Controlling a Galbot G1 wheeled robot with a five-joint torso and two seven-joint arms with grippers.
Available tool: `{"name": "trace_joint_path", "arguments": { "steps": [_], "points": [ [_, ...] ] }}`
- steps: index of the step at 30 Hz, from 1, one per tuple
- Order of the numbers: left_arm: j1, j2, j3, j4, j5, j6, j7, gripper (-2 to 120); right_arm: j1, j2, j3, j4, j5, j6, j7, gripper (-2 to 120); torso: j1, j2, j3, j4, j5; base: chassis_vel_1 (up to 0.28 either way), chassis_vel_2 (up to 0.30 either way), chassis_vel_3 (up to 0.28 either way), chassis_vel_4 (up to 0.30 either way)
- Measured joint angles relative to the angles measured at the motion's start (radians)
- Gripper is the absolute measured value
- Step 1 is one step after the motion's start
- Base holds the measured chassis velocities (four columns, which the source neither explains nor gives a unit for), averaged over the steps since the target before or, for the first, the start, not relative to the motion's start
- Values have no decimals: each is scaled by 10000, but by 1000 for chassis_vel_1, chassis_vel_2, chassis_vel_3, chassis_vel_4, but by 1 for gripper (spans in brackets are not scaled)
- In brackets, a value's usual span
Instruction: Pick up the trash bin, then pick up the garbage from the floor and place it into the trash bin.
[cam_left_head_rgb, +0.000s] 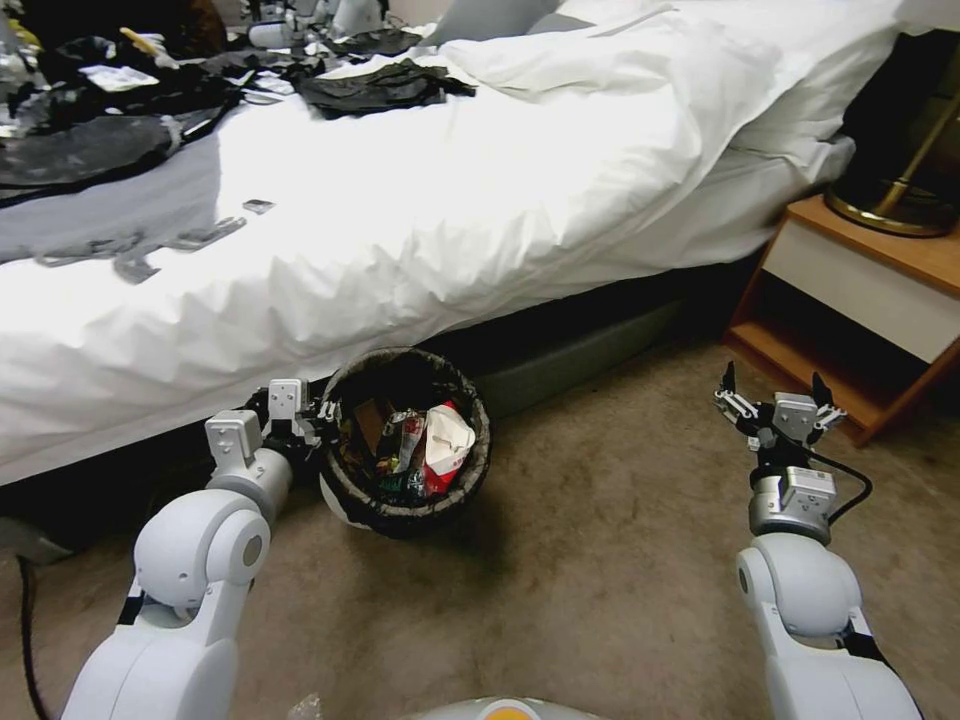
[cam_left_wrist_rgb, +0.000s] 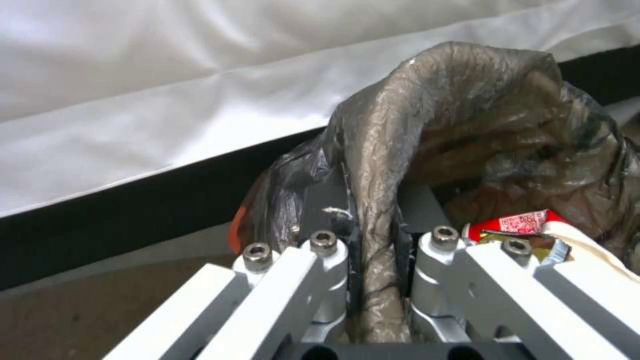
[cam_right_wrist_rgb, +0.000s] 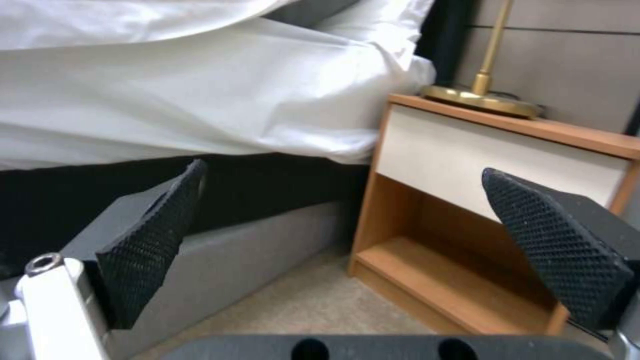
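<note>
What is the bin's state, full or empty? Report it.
Partly full: the bin holds wrappers and a red-and-white packet. The left gripper pinches its lined rim.

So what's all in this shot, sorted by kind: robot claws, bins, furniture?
Robot claws: 2, the left gripper clamped on the bin's rim, the right gripper open over the carpet
Bins: 1, the trash bin, litter inside
Furniture: 2, bed and nightstand
Total: 5
</note>
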Motion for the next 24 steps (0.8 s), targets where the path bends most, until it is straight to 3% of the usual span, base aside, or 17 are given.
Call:
{"name": "trace_joint_path", "arguments": {
  "steps": [24],
  "points": [
    [-52,7,31,47,-36,-31,71,5,12,32,-38,-79,-43,33,-8,100,0,0,0,0,-1,68,74,65,75]
  ]
}}
